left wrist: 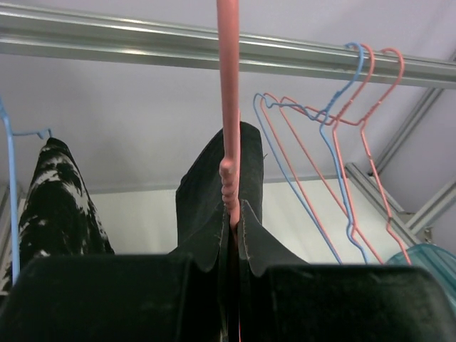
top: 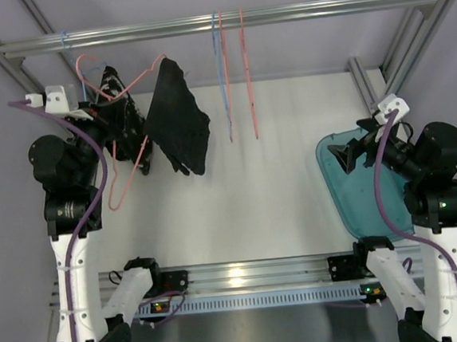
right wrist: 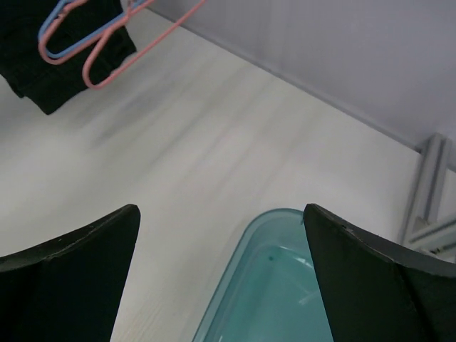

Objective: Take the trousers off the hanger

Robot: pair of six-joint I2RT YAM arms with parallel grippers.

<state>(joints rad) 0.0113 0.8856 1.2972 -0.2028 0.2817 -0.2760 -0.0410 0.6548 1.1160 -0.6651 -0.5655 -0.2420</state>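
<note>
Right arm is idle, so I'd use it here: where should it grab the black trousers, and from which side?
I'd pinch the lower corner of the black trousers, coming from the right. They drape limp over the pink hanger, and the left gripper clamps that wire on their left.

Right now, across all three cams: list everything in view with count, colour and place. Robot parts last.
rail: 1, silver, overhead across the back
pink hanger: 1, pink, left side below the rail
plain black trousers: 1, black, draped on the pink hanger
blue hanger: 1, blue, far left
printed trousers: 1, black with white print, on the blue hanger
empty hangers: 3, one blue and two pink, mid-rail
tray: 1, teal, on the table at right
table: 1, white, beneath everything
left gripper: 1, black, shut on the pink hanger
right gripper: 1, black, open, above the tray's edge
</note>
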